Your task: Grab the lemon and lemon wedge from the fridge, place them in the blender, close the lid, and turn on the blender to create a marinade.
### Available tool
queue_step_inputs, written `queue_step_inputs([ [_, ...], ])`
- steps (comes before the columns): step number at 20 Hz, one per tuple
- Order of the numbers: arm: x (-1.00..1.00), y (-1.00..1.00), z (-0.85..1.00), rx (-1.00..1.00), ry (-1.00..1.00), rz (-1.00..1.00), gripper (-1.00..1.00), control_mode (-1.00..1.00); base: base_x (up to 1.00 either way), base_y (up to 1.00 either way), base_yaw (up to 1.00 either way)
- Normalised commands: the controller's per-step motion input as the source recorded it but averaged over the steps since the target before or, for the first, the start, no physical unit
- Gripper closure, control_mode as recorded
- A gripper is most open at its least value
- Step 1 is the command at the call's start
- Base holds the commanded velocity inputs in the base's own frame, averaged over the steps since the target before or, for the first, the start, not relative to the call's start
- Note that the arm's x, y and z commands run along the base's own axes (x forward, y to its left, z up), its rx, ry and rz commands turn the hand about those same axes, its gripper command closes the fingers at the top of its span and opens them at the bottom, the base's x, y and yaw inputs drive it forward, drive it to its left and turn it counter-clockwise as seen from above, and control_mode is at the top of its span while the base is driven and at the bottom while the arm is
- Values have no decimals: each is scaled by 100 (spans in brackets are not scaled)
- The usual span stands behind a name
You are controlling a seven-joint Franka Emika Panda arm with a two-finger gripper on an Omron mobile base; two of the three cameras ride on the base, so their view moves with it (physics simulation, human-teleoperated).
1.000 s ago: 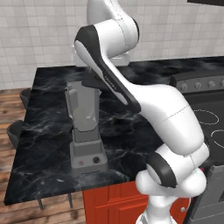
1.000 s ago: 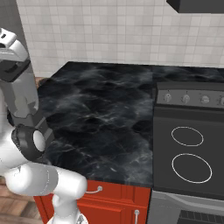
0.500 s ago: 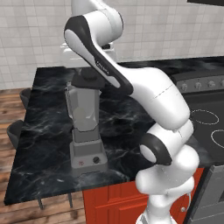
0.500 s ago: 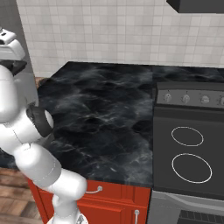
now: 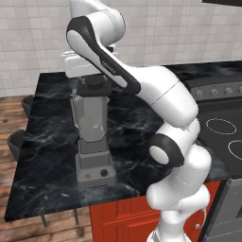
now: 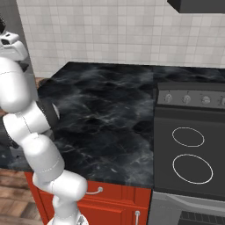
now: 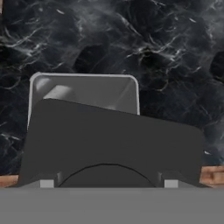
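The grey blender [image 5: 93, 142] stands on the black marble counter [image 5: 52, 160] near its front edge, with a small red button [image 5: 86, 177] and a dark knob [image 5: 103, 173] on its base. The dark lid [image 5: 94, 85] is held just above the jug. My gripper [image 7: 107, 183] reaches down on it from above, shut on the lid's raised centre. In the hand view the lid [image 7: 109, 140] lies close below me, and part of the jug's open rim [image 7: 83, 89] shows past its far edge. The lemon, the lemon wedge and the fridge are out of view.
A stove with ring burners [image 6: 189, 140] adjoins the counter on the right. Red cabinet fronts [image 6: 114, 202] run below the counter. Dark stools [image 5: 16, 142] stand off the counter's left end. A tiled wall [image 6: 110, 35] backs the counter.
The arm has swung left and now reaches over the blender. The dark lid now shows just above the jug.
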Motion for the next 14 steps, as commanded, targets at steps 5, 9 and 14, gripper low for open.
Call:
queue_step_inputs([
  [5,3,0,-24,0,0,13,100,-100,0,0,0],
  [9,3,0,-17,0,0,13,100,-100,0,0,0],
  [14,3,0,-25,0,0,9,100,-100,0,0,0],
])
